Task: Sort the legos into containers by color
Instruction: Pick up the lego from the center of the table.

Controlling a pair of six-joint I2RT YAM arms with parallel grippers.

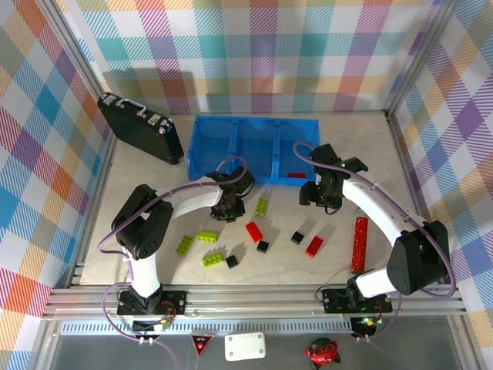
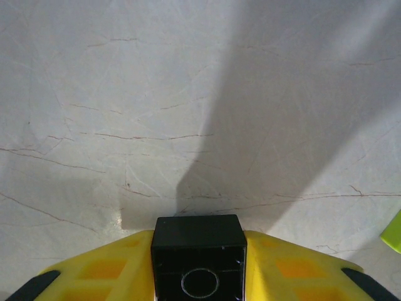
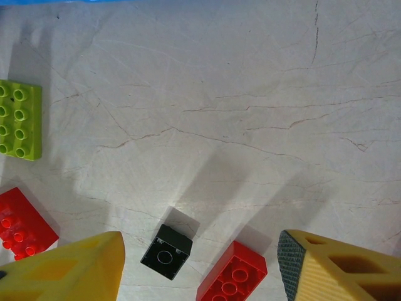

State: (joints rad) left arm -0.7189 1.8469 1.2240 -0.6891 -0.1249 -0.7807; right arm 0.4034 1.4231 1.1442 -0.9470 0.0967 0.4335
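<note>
My left gripper (image 2: 199,266) is shut on a small black cube lego (image 2: 199,233), held between its yellow fingers just above the table; from above it sits (image 1: 229,208) in front of the blue containers (image 1: 231,123). My right gripper (image 1: 320,196) hangs open over the table, its fingers (image 3: 69,269) well apart. Below it lie a black cube (image 3: 166,251) and a red brick (image 3: 232,274). A lime-green brick (image 3: 20,119) and another red brick (image 3: 22,224) lie to the left. One red brick (image 1: 296,176) rests in the right compartment.
Loose legos are scattered in front of the arms: green ones (image 1: 206,237), (image 1: 185,245), (image 1: 213,259), and a black cube (image 1: 232,261). A long red stick (image 1: 359,243) lies at the right. A black case (image 1: 140,127) stands at the back left.
</note>
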